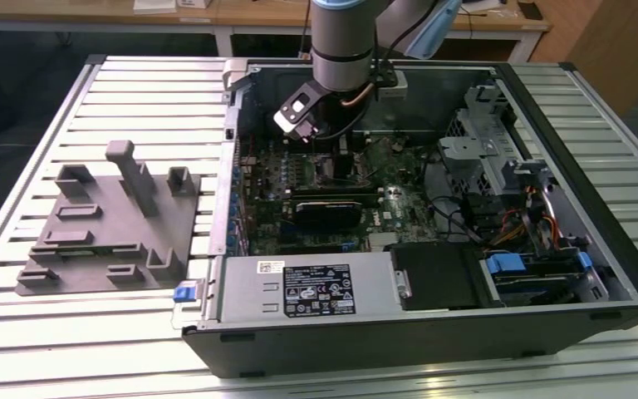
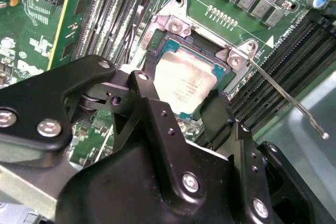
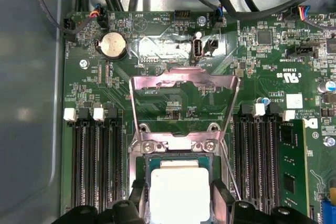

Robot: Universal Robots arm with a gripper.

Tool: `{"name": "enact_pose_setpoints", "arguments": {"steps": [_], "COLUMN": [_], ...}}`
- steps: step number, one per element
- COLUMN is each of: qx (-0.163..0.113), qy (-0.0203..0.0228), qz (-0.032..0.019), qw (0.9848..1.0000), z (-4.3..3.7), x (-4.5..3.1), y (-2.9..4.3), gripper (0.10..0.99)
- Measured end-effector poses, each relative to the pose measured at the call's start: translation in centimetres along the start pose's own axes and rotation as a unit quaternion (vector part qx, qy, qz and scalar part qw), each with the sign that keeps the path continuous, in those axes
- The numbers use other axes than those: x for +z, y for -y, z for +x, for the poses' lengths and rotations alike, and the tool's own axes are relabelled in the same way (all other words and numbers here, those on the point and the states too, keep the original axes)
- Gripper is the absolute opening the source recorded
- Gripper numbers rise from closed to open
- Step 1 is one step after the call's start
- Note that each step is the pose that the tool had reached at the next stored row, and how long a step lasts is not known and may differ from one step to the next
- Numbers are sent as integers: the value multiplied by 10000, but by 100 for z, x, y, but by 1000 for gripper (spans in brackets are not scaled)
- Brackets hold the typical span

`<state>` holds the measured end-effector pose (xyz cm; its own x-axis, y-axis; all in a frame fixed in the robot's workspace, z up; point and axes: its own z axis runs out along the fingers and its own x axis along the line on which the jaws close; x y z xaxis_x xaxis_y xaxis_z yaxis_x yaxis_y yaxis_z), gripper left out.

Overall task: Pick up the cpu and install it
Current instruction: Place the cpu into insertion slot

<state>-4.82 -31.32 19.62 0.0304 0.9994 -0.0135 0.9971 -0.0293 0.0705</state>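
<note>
Hand (image 2: 177,97) low inside case (image 1: 430,341), open, fingers beside two opposite edges of cpu. Cpu lies level in socket (image 3: 140,163). Load plate (image 3: 184,85) flipped up, lever (image 2: 286,95) swung aside: socket open for chip.

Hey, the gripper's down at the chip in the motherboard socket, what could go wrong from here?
First, the gripper looks open around the cpu right at the socket. If the chip gets tilted or shifted, the contacts could bend. Second, the thin lever stands loose close beside the gripper and could get snagged.
</note>
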Motion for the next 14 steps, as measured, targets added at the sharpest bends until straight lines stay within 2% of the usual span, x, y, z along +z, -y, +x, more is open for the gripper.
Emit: {"name": "enact_pose_setpoints", "arguments": {"steps": [3,9,14], "qx": [0,0,0], "qy": [0,0,0], "qz": [0,0,0], "qw": [10000,10000,10000], "z": [-1,-4,-6], "x": [-90,-323,-473], "y": [-6,-23,-33], "gripper": [612,612,612]}}
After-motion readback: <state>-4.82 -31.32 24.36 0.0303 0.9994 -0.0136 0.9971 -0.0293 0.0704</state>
